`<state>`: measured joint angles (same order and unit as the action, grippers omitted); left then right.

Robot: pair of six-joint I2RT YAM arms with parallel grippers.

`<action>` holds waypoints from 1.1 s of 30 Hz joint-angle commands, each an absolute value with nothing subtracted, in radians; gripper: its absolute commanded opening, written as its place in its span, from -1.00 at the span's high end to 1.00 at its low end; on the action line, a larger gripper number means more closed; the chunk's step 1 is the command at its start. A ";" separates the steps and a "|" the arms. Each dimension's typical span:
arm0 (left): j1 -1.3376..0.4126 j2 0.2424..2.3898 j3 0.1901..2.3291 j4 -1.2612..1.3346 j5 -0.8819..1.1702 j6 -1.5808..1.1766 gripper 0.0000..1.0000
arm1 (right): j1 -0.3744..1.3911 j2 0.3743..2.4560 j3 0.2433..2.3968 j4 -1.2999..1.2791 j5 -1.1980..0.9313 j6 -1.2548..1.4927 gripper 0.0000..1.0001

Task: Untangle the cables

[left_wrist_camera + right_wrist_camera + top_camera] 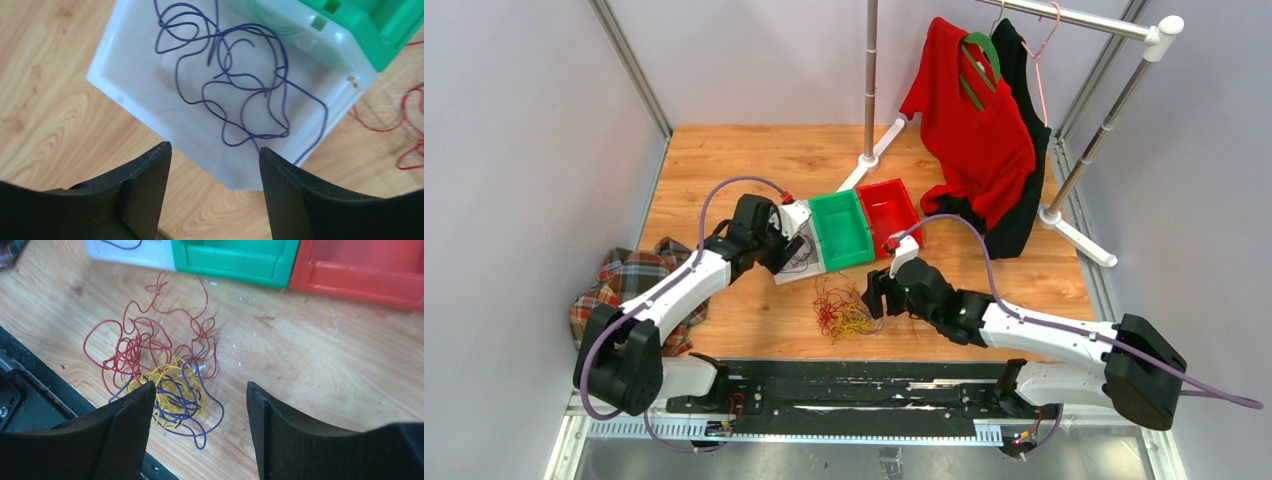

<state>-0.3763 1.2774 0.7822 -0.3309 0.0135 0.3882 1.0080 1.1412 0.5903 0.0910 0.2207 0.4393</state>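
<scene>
A tangle of thin red, yellow and purple cables [844, 312] lies on the wooden table near its front edge; in the right wrist view the cable tangle [165, 375] sits just ahead and left of my fingers. My right gripper [872, 296] is open and empty right beside the pile, also seen in the right wrist view [200, 390]. A loose purple cable [235, 75] lies coiled in the white bin [125, 80]. My left gripper [782, 252] is open and empty over that bin's near corner, and shows in the left wrist view [215, 150].
The white bin [780, 272], a green bin [842, 228] and a red bin [890, 210] stand in a row mid-table. A garment rack [870, 80] holds a red shirt [974, 130] and dark garment at back right. A plaid cloth [624, 285] lies at the left.
</scene>
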 commanded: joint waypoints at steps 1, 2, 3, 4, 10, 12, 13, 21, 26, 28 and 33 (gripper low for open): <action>-0.342 1.311 0.768 -0.215 -0.025 0.473 -0.34 | 1.014 1.171 0.558 0.111 0.141 0.484 -0.32; -0.332 1.324 0.770 -0.206 -0.026 0.488 -0.34 | 1.020 1.179 0.556 0.116 0.138 0.488 -0.31; -0.324 1.335 0.772 -0.198 -0.027 0.507 -0.33 | 1.026 1.187 0.555 0.120 0.137 0.493 -0.31; -0.316 1.346 0.773 -0.184 -0.030 0.523 -0.32 | 1.034 1.199 0.555 0.124 0.137 0.495 -0.31; -0.279 1.404 0.820 -0.131 -0.017 0.592 -0.32 | 1.075 1.240 0.563 0.127 0.151 0.515 -0.29; -0.273 1.424 0.846 -0.127 -0.009 0.604 -0.32 | 1.084 1.245 0.561 0.126 0.156 0.522 -0.28; -0.269 1.435 0.860 -0.126 -0.005 0.604 -0.31 | 1.088 1.247 0.561 0.126 0.158 0.526 -0.28; -0.261 1.399 1.052 -0.281 0.107 0.605 -0.61 | 1.103 1.247 0.550 0.112 0.177 0.552 -0.15; -0.275 1.225 1.133 -0.690 0.459 0.794 -0.91 | 1.102 1.247 0.565 0.103 0.188 0.532 -0.07; -0.331 1.152 1.112 -0.855 0.532 0.933 -0.94 | 1.097 1.260 0.576 0.104 0.186 0.523 -0.02; -0.573 1.010 0.963 -0.963 0.503 1.105 -0.92 | 1.085 1.303 0.598 0.105 0.161 0.521 0.20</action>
<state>-0.4377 1.0653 1.0706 -0.7322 0.4149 0.9012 1.0904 1.2728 0.5640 0.1070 0.1600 0.5266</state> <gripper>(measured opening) 0.968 0.427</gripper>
